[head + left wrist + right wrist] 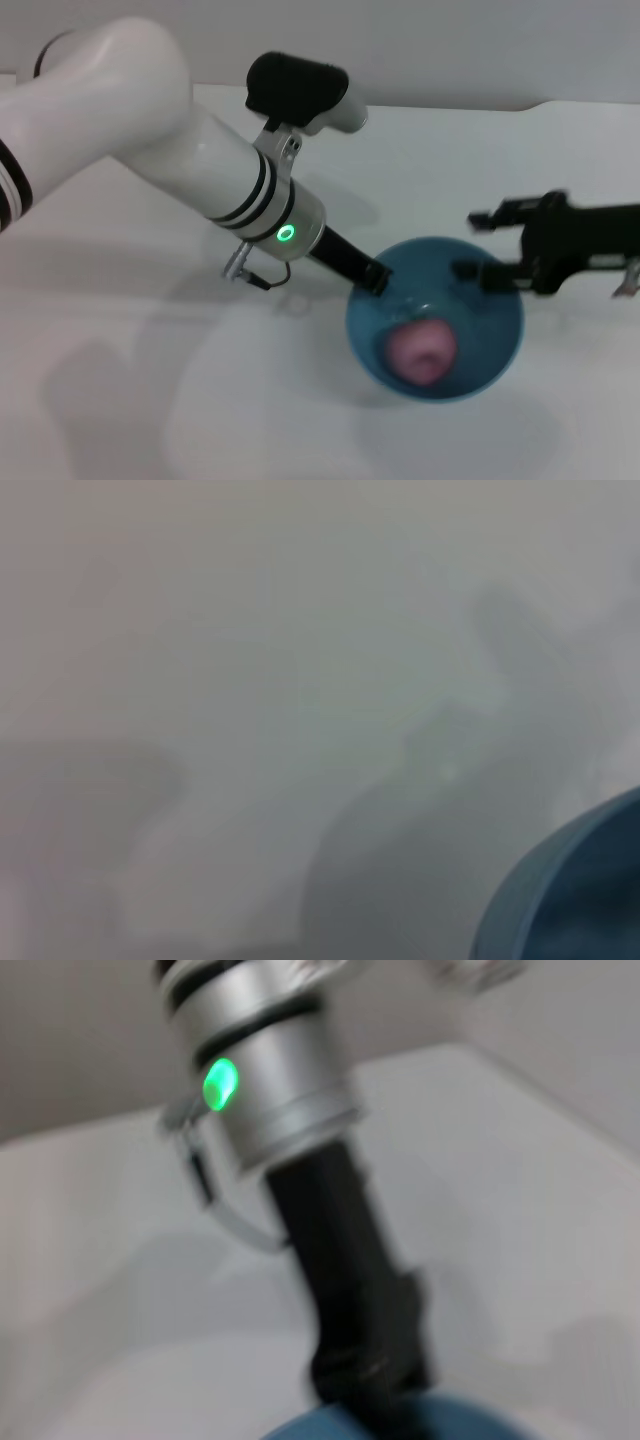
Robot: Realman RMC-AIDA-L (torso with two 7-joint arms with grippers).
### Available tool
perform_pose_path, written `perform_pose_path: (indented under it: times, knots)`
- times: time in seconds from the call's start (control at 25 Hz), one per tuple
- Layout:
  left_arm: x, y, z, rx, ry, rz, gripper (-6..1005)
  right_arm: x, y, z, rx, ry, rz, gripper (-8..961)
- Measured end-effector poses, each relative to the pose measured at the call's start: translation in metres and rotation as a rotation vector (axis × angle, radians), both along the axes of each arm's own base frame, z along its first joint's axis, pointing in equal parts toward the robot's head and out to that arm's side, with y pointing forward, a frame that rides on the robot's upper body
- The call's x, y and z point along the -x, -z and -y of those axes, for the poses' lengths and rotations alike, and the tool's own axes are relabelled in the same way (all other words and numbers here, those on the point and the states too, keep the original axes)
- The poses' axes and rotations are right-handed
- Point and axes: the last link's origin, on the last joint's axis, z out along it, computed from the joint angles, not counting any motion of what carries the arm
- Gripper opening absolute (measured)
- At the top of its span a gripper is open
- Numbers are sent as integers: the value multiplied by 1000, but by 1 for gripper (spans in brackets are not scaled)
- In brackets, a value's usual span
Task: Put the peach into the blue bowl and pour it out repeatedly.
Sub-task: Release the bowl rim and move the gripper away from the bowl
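The blue bowl (478,305) sits right of centre on the white table, and the pink-red peach (421,351) lies inside it toward the near side. My left gripper (374,279) reaches down to the bowl's left rim and is shut on it. The right wrist view shows that gripper's black body (352,1290) meeting the bowl's rim (455,1422). The bowl's edge also shows in the left wrist view (575,895). My right gripper (484,245) is open and empty just over the bowl's far right rim.
The white table (150,380) spreads all around the bowl. A pale wall runs along its far edge (450,104). My left arm's white forearm (200,150) crosses the left half of the scene.
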Motion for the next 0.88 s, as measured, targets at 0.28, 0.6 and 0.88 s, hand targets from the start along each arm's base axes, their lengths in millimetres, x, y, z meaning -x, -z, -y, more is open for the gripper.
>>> perform_pose_path:
  times: [0.28,0.6,0.88]
  knots:
    - [21,7,2,-23,-15,-42,3,-20,-45,1,-222,100,-263,659]
    - [26,8,-1,-55,-23,-37,14,-46,-64,9,-333,172,-325,658]
    - [23,6,-1,-56,-28,-27,149,-55,-67,12,-361,187,-328,659]
